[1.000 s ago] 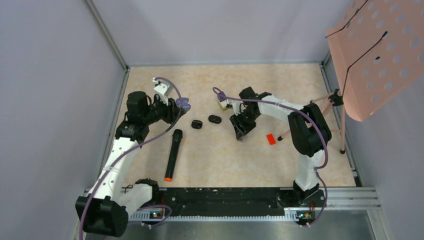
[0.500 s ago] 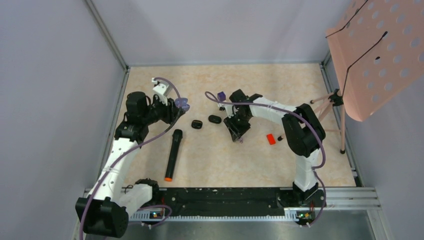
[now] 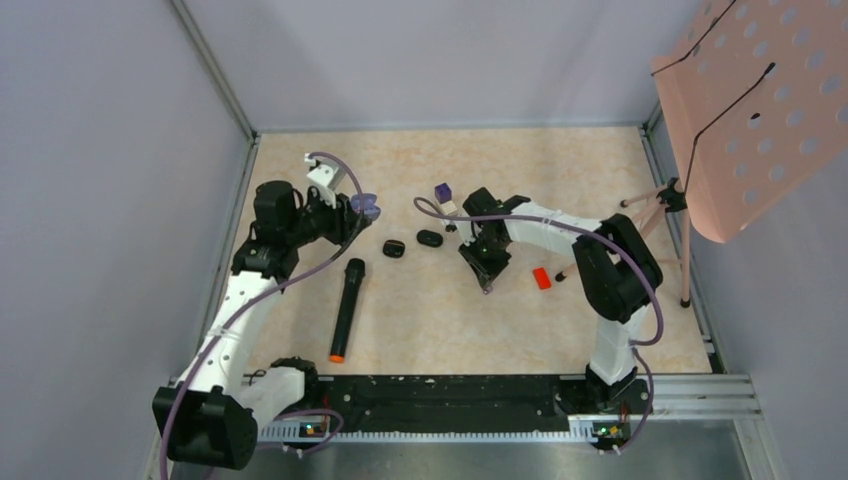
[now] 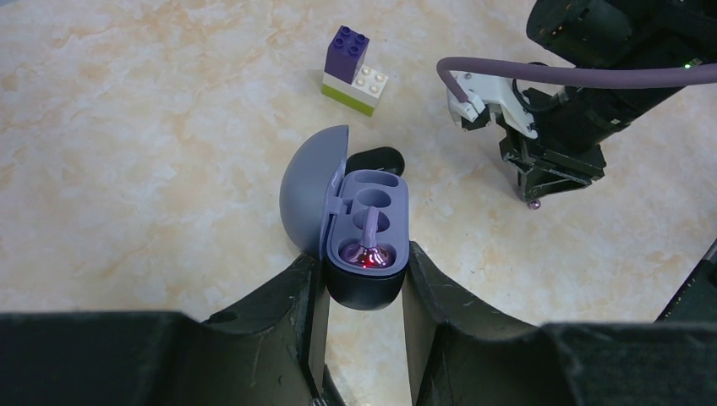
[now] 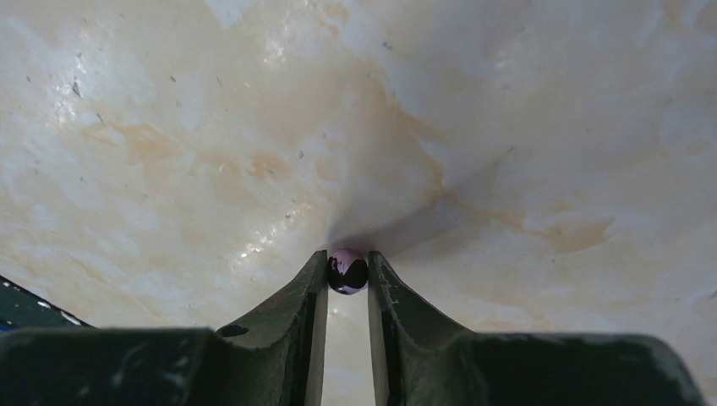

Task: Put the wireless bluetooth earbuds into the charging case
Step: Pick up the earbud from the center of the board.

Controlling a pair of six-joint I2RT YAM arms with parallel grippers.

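insertion step in hand. right gripper [image 5: 347,264] narrowly closed, pinching tiny dark earbud [image 5: 347,273] at tips. left gripper [image 4: 363,264] clamped around open charging case [image 4: 372,203]. next: carry across, align over vacant well [image 4: 378,180], seat gently.

Central obstacles: microphone [image 3: 346,308], earbuds [image 3: 393,248], bricks [image 3: 442,192]

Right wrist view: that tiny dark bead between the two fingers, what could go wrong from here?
The right tool pinches the earbud piece only at its very fingertips, so it might pop out and roll away. The charging case sits open in the left tool, and its free socket is small; a slightly off approach could miss it or knock the lid.
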